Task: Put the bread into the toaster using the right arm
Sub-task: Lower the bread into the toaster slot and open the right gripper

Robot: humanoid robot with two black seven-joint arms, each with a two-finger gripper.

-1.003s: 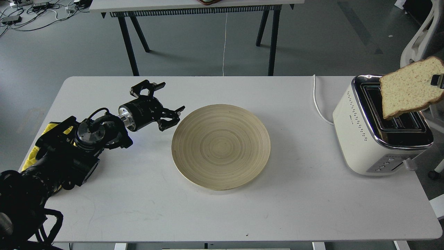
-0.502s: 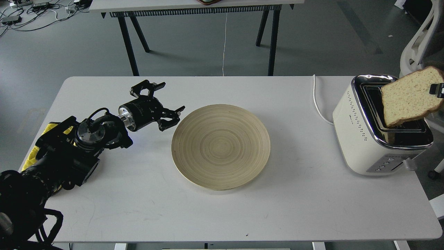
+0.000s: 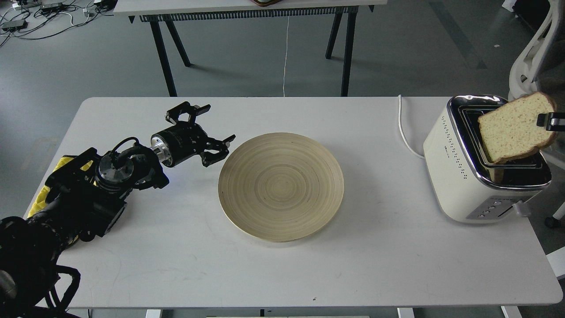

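Observation:
The bread [image 3: 512, 130], a pale slice with a brown crust, hangs tilted over the toaster [image 3: 481, 163] at the table's right end, its lower corner dipping into a black slot. My right gripper [image 3: 549, 120] shows only as a dark fingertip at the frame's right edge, pinching the slice's upper right crust. The rest of the right arm is out of view. My left gripper [image 3: 207, 134] lies low over the table at the left, open and empty, just left of the wooden plate.
A round wooden plate [image 3: 281, 186] sits mid-table with nothing on it. The toaster's white cord [image 3: 404, 132] runs to the back edge. A yellow cloth [image 3: 44, 190] lies under my left arm. A second table [image 3: 247, 9] stands behind.
The bread has come down and slightly left, its lower corner now entering the toaster slot. The left arm has not moved.

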